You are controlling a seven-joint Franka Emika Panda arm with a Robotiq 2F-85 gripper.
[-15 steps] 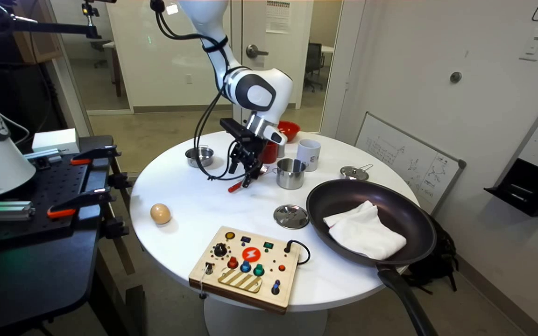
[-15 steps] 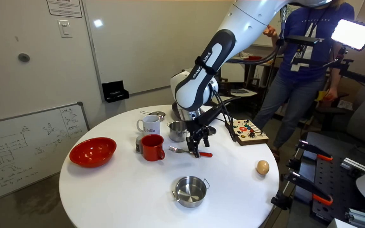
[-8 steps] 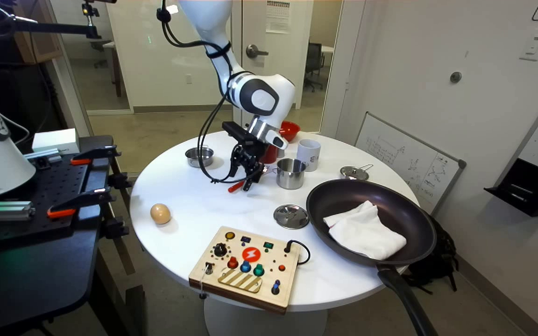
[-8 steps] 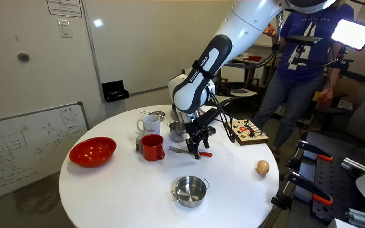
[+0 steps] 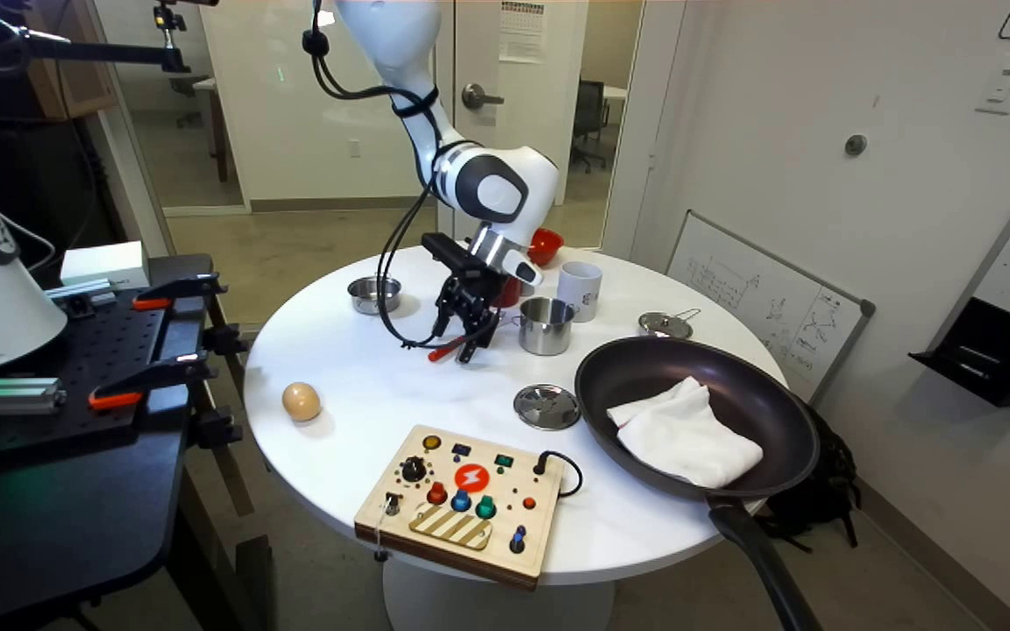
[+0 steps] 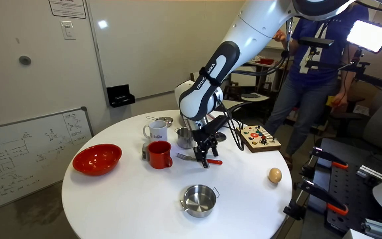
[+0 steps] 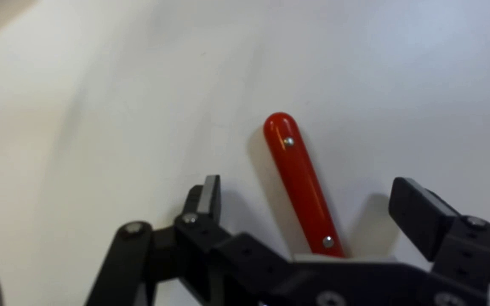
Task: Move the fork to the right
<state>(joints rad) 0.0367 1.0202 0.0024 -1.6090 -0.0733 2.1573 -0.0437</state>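
Note:
The fork lies flat on the white table; its red handle [image 5: 440, 354] shows in an exterior view, where the gripper hides most of its head. In an exterior view its handle [image 6: 215, 162] points toward the egg and its silvery head [image 6: 185, 157] toward the red mug. My gripper [image 6: 210, 160] is over the fork's middle, low near the table. In the wrist view the gripper [image 7: 306, 197] is open, with one finger on each side of the red handle [image 7: 300, 180] and gaps on both sides. The fork's head is hidden there behind the gripper.
The red mug [image 6: 159, 155], steel pot [image 6: 185, 138] and white mug [image 6: 158, 130] stand near the fork's head. A small steel pot [image 6: 199, 200], red bowl [image 6: 97, 159], egg [image 5: 302, 401], lid [image 5: 546, 407], wooden switch box [image 5: 461, 504] and black pan [image 5: 628, 359] are also on the table.
The gripper has lowered slightly toward the table over the fork, and the arm has shifted a little with it. The fork has not visibly moved.

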